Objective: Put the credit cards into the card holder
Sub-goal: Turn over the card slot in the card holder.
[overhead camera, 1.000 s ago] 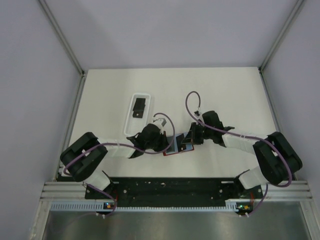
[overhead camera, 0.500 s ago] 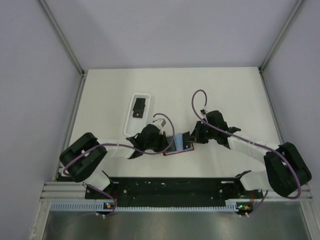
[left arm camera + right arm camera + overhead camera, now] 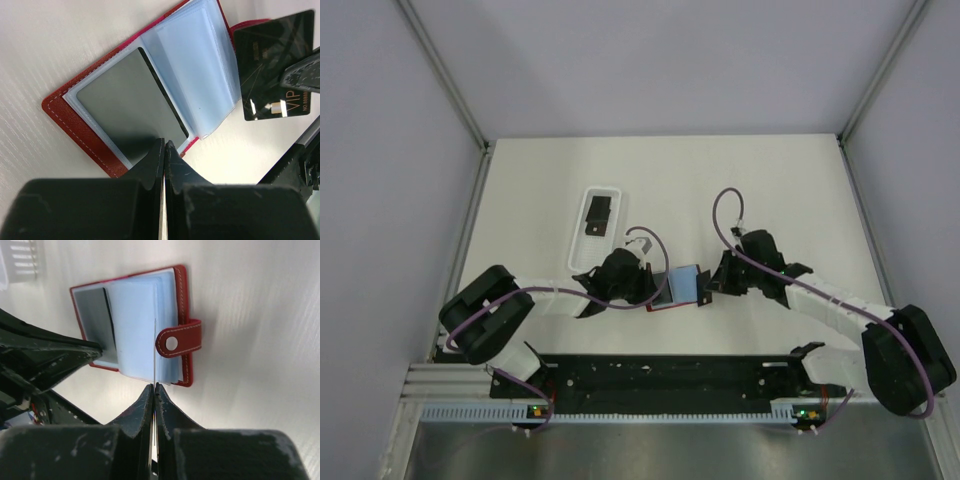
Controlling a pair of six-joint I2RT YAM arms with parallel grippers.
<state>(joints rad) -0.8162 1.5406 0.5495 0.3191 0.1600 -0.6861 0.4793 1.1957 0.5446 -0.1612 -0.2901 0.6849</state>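
Note:
The red card holder (image 3: 75, 127) lies open on the table, its pale blue sleeves (image 3: 195, 65) fanned up. A dark credit card (image 3: 127, 100) sits in its left sleeve. My left gripper (image 3: 164, 144) is shut with nothing between its fingers, and its tips rest on the holder's near edge (image 3: 655, 290). My right gripper (image 3: 154, 386) is shut on a black credit card, seen edge-on (image 3: 155, 355) just in front of the sleeves. Its VIP face (image 3: 275, 65) shows in the left wrist view. The holder's closure tab (image 3: 178, 337) folds in over the right edge.
A white oblong tray (image 3: 576, 240) stands behind the left gripper with more black cards (image 3: 597, 215) in it. Grey walls and metal posts ring the table. The arm bases and a black rail (image 3: 660, 375) line the near edge.
My right arm has drawn back to the right with its card, so more of the holder's pale blue inside shows. The left gripper stays on the holder.

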